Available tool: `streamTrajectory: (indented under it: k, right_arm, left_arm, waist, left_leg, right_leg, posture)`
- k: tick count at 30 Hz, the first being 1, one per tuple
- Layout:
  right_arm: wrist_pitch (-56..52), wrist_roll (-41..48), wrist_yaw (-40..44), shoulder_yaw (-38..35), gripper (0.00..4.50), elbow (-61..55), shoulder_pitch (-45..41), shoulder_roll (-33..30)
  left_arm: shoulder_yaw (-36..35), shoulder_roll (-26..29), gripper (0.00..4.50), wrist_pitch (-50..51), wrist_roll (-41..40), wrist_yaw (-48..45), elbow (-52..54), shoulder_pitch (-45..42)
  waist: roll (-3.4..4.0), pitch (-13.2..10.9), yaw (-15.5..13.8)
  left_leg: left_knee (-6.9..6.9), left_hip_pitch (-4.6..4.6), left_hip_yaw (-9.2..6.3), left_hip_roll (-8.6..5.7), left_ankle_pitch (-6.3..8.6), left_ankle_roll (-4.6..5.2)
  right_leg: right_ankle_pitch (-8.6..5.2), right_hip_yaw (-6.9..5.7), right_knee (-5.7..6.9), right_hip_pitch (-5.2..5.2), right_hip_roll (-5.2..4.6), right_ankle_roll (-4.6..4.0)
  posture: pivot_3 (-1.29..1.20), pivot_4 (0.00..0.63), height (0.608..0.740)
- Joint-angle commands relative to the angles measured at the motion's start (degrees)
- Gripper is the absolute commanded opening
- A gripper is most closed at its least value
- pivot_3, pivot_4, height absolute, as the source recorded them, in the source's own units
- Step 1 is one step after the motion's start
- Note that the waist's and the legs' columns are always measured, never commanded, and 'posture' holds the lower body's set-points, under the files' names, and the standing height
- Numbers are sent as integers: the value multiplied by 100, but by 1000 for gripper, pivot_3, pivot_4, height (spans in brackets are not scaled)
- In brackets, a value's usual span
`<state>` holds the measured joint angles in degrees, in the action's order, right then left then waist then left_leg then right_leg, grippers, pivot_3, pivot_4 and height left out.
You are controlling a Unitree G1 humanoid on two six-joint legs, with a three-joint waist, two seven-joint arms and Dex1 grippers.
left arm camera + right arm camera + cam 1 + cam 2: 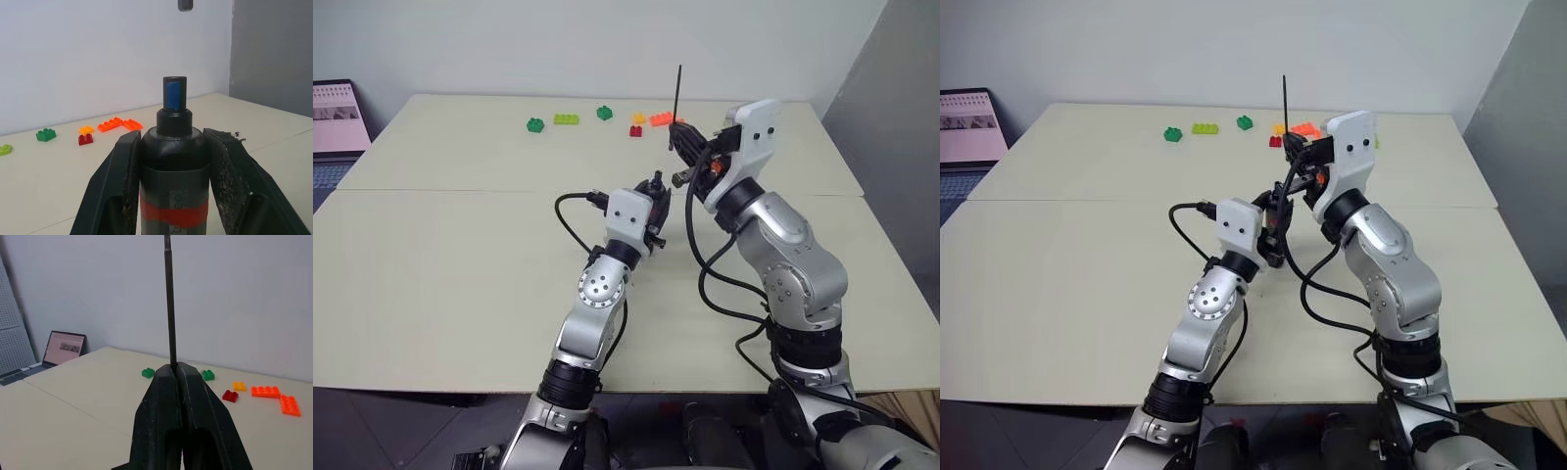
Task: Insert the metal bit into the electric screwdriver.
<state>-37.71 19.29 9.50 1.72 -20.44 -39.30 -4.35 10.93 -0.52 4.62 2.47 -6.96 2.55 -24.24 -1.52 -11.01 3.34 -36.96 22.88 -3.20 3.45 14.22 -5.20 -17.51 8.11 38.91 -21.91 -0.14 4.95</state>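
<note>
My left gripper (173, 137) is shut on the electric screwdriver (173, 171), a black barrel with a red band. It points up and forward, and its socket end, with a blue patch, stands clear of the fingers. My right gripper (174, 367) is shut on the metal bit (169, 298), a thin dark rod that rises above the fingertips. In the head views the bit (678, 98) stands nearly upright just above and behind the left gripper (656, 188). A short dark grey stub (185, 5) hangs above the screwdriver's socket, apart from it.
Toy bricks lie along the far side of the cream table (460, 274): green ones (567, 119), two orange ones (660, 119) and a red one (635, 130). A laptop (333, 117) stands off the table's far left corner. A grey wall rises on the right.
</note>
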Motion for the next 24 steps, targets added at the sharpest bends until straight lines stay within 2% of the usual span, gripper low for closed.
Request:
streamTrajectory:
  k: [1, 24]
  right_arm:
    - [-95, 197, -96, -135, 0, -327, -45, 126]
    - [-29, 410, -11, 19, 0, -353, 219, 226]
  left_arm:
    - [-32, -1, 1633, -22, 113, 71, -16, -76]
    - [-49, 29, 1633, -17, 128, 76, -50, -132]
  waist:
    - [0, 0, 1]
    - [0, 0, 8]
  left_leg:
    - [0, 1, 0, 0, 0, 0]
    - [6, 10, 4, 0, 0, 0]
  right_leg:
    - [0, 0, 0, -1, 0, 0]
    - [-1, 5, -3, -15, 1, 1]
  posture:
    - [0, 150, 740]
    - [0, 150, 740]
